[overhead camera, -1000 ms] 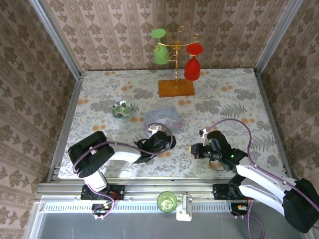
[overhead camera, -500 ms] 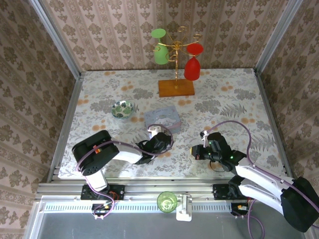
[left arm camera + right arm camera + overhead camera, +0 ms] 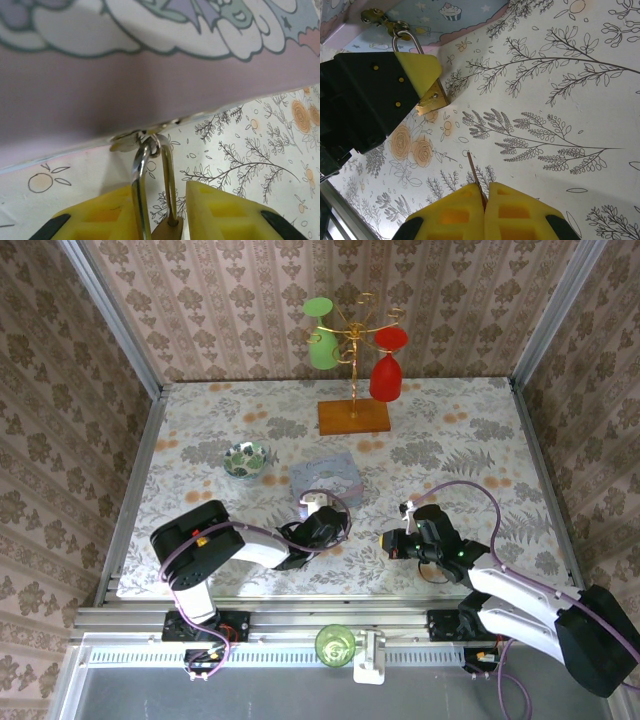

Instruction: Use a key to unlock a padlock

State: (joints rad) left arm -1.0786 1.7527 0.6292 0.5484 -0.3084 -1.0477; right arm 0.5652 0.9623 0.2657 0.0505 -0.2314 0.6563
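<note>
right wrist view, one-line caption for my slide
Right gripper pinches the key, tip toward the padlock between the left gripper's open fingers.

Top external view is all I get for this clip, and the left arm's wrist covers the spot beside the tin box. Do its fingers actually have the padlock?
Observer: Not yet. In the left wrist view the left arm's yellow fingers sit on either side of the small brass-yellow padlock, not yet closed on its body.
Operator: Is it lying loose on the table?
Observer: No. Its thin silvery shackle runs through the metal hasp on the pale blue tin box.
Operator: And the key?
Observer: The right wrist view shows a thin brownish key pinched in the right arm's yellow fingers, its tip apart from the padlock.
</note>
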